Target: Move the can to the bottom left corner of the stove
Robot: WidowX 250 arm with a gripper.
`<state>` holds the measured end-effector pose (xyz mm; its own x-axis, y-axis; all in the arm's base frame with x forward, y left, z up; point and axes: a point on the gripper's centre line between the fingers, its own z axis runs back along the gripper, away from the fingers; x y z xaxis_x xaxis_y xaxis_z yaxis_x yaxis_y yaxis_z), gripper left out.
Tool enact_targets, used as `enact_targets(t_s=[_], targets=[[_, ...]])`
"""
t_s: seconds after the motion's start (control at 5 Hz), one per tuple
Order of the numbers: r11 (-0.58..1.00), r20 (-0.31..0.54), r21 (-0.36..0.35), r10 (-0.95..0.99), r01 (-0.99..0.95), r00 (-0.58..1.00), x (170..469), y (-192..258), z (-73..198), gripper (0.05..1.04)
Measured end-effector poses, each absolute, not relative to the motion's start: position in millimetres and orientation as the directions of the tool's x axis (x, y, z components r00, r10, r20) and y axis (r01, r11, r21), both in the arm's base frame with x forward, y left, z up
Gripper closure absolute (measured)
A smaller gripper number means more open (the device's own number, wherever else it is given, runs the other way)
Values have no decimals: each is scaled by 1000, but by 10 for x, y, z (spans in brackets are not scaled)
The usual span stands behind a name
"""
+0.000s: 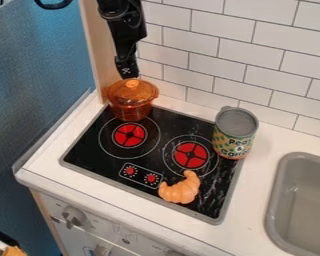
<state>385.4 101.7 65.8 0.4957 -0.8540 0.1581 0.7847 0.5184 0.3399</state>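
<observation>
the can [235,134] stands upright at the far right corner of the stove [86,150], diagonally across from the near left corner where it is meant to go. as things lie, none of the move looks done: the grasp, the carry over the burners and the setting down all appear to be left. the can is a plain cylinder with a dull grey top, a small tab at its rim and a printed green and yellow wrap. in front of it, a ridged, curved orange croissant [180,190] lies near the right front of the glossy black cooktop, whose round burners show flat red segments. at the back left sits a rounded, see-through amber pot [130,102] with a knobbed lid. the black claw [128,73] hangs just by that lid, apart from the can; whether it is wide or narrow, one cannot tell. around the stove runs a smooth white table [39,161], with a grey sink [276,200] at the right and glazed white tiles [256,30] behind.
</observation>
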Motion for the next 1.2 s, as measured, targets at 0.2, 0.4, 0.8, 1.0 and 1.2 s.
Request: enact_targets(t_s=[0.2,0.4,0.8,1.0,1.2], targets=[[523,153,304,-852,796,501,3821,1001,516,83],[450,169,286,-893,846,418,3822,681,440,83],[259,241,318,-953,912,186,3950,-203,589,83],[157,282,283,-956,946,74,4037,-690,516,83],[81,326,229,-946,970,2,4092,-1079,398,83]])
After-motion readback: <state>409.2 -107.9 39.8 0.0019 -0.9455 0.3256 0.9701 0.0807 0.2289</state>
